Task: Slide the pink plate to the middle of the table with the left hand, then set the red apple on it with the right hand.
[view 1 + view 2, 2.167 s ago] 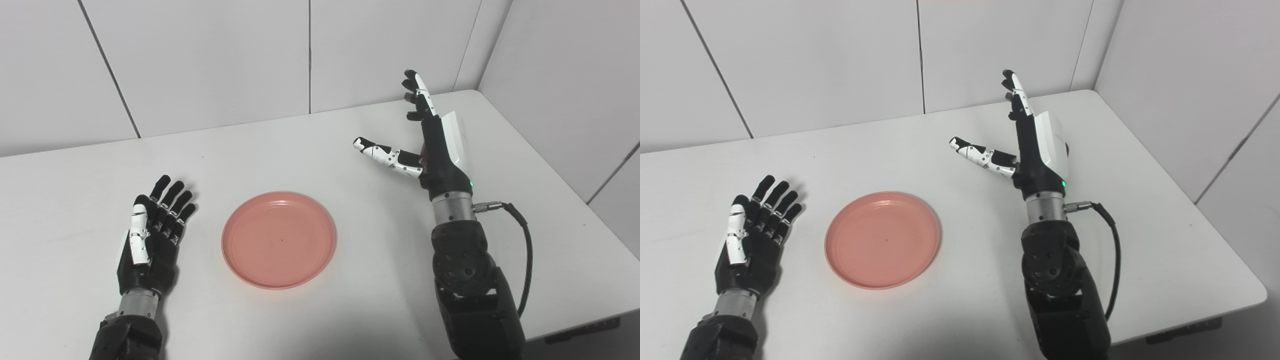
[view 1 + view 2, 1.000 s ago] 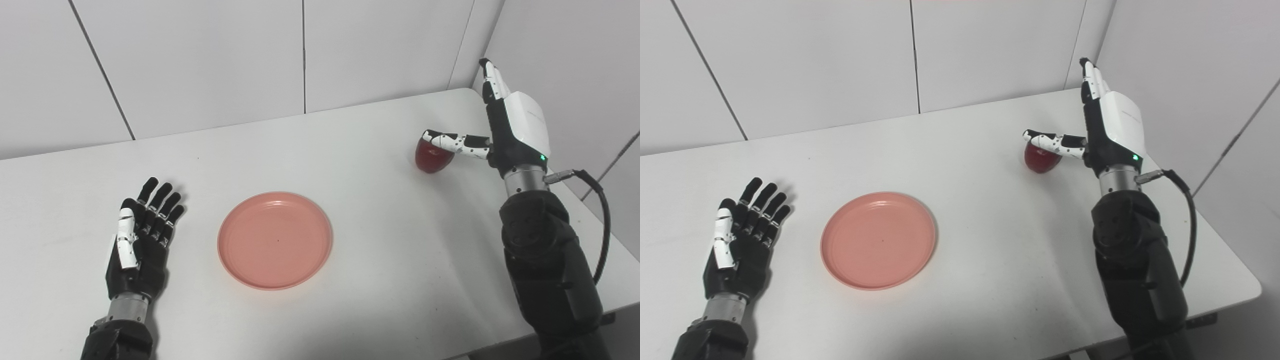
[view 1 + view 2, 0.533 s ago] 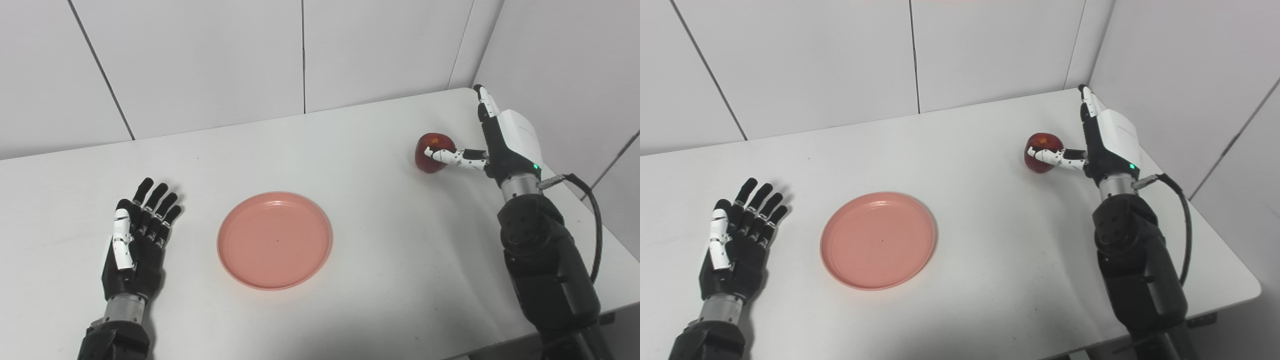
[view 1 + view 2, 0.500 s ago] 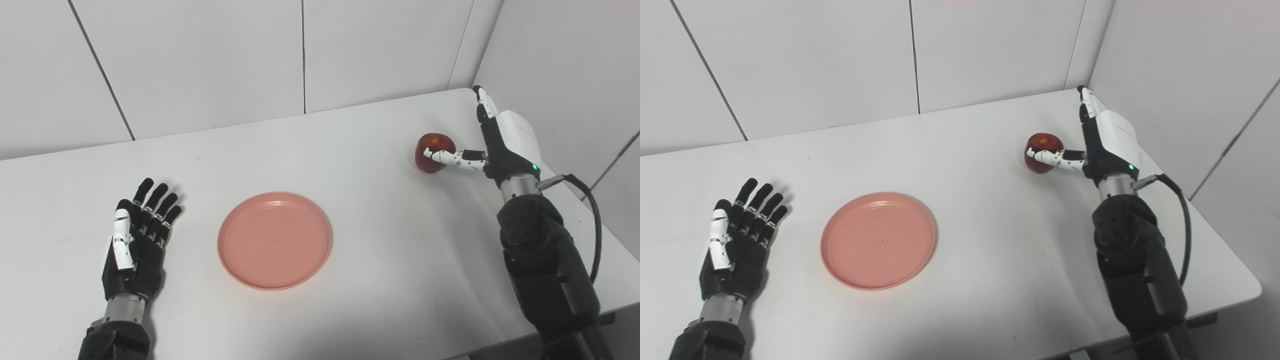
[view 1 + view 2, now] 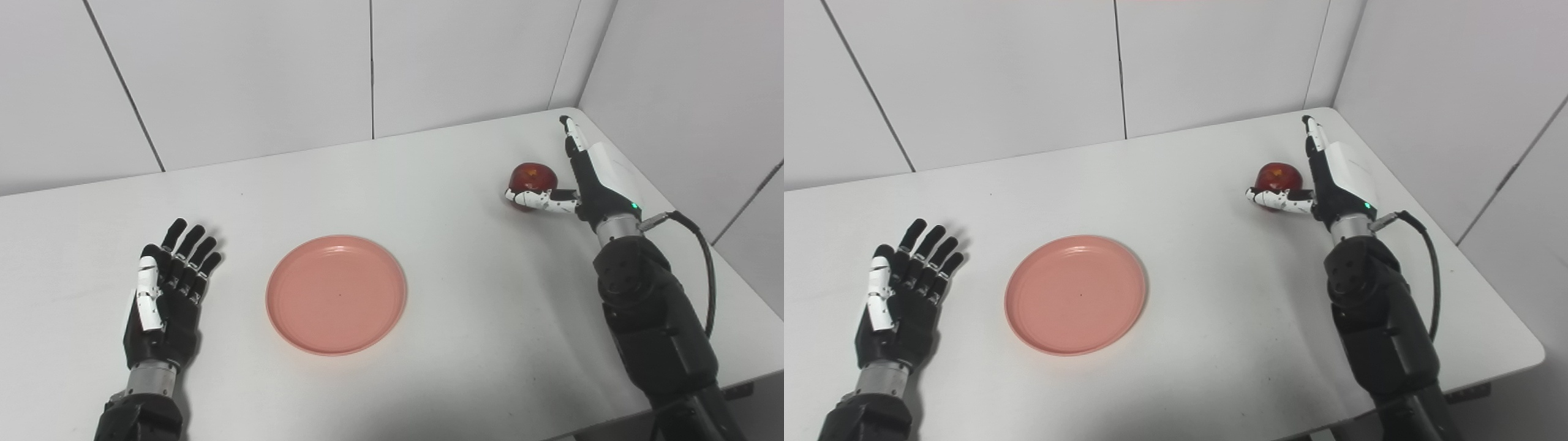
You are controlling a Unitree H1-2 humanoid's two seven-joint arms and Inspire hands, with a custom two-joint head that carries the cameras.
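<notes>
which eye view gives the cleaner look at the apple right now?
Right eye view, marginally. The red apple shows its top and left side there, with the right hand beside it and the thumb crossing only its lower edge. The left eye view shows the same apple with the thumb across its lower front, hiding about as much.

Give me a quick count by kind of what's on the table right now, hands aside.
Plates: 1, the pink plate, near the middle of the table.
Fruit: 1, the red apple, far right, beside the open right hand.
Total: 2.
</notes>
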